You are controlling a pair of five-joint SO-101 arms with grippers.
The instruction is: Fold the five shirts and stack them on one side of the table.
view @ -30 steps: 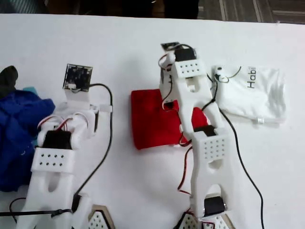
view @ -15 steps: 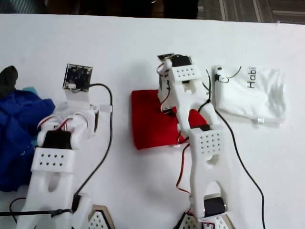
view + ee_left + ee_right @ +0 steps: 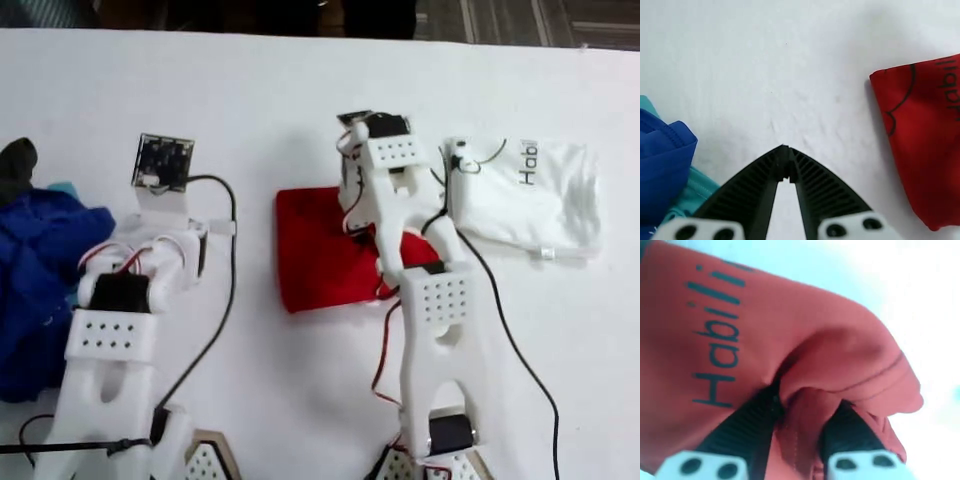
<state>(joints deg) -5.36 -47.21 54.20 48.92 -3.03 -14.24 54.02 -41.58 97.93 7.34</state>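
Observation:
A folded red shirt [image 3: 318, 258] with dark lettering lies at the table's middle. My right gripper [image 3: 802, 396] is shut on a raised fold of that red shirt [image 3: 765, 340] near its far right edge. A folded white shirt [image 3: 530, 195] rests just right of the right arm. Crumpled blue shirts [image 3: 35, 285] are heaped at the left edge, with teal cloth [image 3: 695, 192] beneath them. My left gripper [image 3: 785, 152] is shut and empty, low over bare table between the blue heap [image 3: 662, 160] and the red shirt [image 3: 925, 140].
A dark garment [image 3: 15, 165] sits at the far left edge behind the blue heap. Black cables [image 3: 225, 300] run across the table beside both arms. The white tabletop [image 3: 250, 100] stretches bare along the far side.
The right arm's wrist dipped and swayed slightly left, then back right, still over the red shirt's far edge. The left arm has kept still.

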